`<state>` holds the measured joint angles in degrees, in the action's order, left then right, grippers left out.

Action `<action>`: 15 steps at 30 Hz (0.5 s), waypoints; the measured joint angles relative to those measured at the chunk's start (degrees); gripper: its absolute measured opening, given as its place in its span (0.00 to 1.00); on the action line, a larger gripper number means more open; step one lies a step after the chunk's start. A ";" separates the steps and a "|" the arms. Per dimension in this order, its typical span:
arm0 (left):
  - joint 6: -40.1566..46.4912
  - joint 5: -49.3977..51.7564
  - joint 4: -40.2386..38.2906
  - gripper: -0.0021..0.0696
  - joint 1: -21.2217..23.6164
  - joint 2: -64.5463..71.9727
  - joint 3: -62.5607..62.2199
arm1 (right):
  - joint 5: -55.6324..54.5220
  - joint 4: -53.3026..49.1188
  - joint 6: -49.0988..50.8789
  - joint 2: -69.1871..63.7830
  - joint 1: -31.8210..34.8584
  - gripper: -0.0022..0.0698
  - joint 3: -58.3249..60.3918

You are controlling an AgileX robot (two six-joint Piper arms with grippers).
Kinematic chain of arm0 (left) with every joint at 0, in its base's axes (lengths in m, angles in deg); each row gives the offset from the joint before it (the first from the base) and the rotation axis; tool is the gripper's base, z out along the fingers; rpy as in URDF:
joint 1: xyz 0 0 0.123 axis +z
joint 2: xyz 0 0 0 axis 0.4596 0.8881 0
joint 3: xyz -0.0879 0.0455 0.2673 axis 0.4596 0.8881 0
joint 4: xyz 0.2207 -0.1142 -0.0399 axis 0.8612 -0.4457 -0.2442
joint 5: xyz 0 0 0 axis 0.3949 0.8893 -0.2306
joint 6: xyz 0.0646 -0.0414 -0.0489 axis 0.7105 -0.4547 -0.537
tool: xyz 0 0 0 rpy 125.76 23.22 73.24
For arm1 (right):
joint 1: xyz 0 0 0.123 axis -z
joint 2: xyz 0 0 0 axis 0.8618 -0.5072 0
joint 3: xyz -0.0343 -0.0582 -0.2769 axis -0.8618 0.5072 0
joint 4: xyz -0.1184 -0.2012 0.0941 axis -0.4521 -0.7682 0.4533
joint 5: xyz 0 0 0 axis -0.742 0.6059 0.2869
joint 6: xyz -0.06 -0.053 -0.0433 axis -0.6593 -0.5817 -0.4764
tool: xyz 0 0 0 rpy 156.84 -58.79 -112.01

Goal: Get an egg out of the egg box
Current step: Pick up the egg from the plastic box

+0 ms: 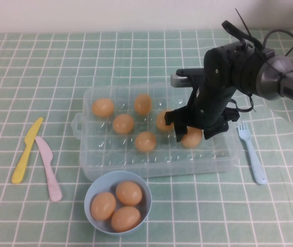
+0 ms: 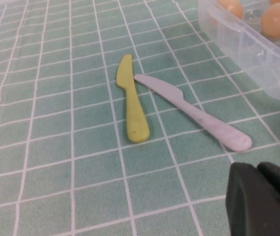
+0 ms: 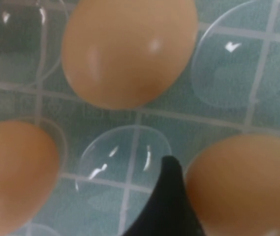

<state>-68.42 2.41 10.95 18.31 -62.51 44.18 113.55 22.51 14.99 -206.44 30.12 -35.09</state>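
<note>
The clear plastic egg box (image 1: 92, 164) sits mid-table with several tan eggs in its dimpled floor. My right gripper (image 1: 193, 136) is down inside the box, its black fingers on either side of the rightmost egg (image 1: 191, 139) and open; the egg is still low at the box floor. In the right wrist view one finger (image 3: 167, 206) stands beside this egg (image 3: 243, 187), with two other eggs nearby. My left gripper (image 2: 263, 201) is shut and empty, parked above the cloth at the near left, far from the box.
A round light-blue bowl (image 1: 90, 193) holding three eggs stands in front of the box. A yellow knife (image 1: 27, 150) and a pink knife (image 1: 48, 169) lie left of the box. A blue fork (image 1: 252, 152) lies to its right.
</note>
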 joint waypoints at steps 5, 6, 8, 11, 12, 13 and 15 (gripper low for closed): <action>0.00 0.00 0.00 0.02 0.00 0.00 0.00 | -0.05 0.00 0.00 -0.48 0.00 0.65 0.00; 0.00 0.00 0.00 0.02 0.00 0.00 0.00 | -0.05 0.00 0.00 -0.48 0.00 0.62 0.00; 0.00 0.00 0.00 0.02 0.00 0.00 0.00 | -0.05 -0.14 0.00 -0.48 0.12 0.56 0.00; 0.00 0.00 0.00 0.02 0.00 0.00 0.00 | -0.14 -0.14 0.00 -0.48 0.12 0.55 0.00; 0.00 0.00 0.00 0.02 0.00 0.00 0.00 | -0.14 -0.14 0.00 -0.48 0.12 0.55 0.00; 0.00 0.00 0.00 0.02 0.00 0.00 0.00 | -0.14 -0.14 0.00 -0.48 0.12 0.55 0.00; 0.00 0.00 0.00 0.02 0.00 0.00 0.00 | -0.14 -0.14 0.00 -0.48 0.12 0.55 0.00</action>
<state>-68.42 2.41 10.95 18.31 -62.51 44.18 113.41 22.37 14.99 -206.91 30.24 -35.09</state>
